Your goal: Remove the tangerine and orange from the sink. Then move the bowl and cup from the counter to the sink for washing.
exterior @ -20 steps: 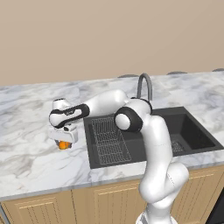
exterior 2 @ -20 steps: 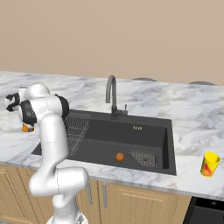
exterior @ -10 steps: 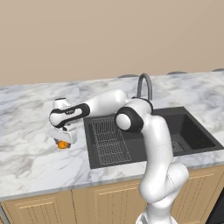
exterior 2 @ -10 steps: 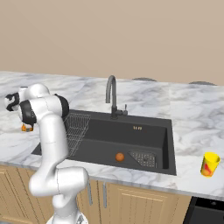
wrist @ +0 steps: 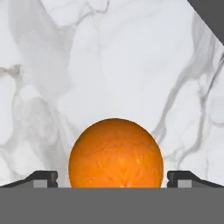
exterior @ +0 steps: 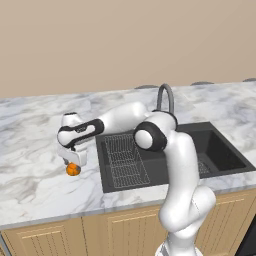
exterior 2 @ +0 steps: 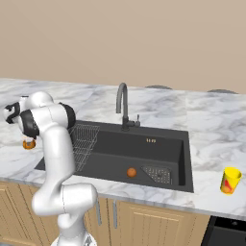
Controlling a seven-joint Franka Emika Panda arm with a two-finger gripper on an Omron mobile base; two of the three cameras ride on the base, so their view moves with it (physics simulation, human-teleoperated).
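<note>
Arm stretched left over the tabletop, tool pointing down.
Its jaws stand apart around a fruit resting on the marble, left of the sink.

Gripper now wider apart — clear of the orange fruit on the counter.

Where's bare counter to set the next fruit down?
Bare marble counter runs left of and behind the orange fruit under the open gripper; more lies between the sink and yellow cup. Only the gripper crowds the fruit.
</note>
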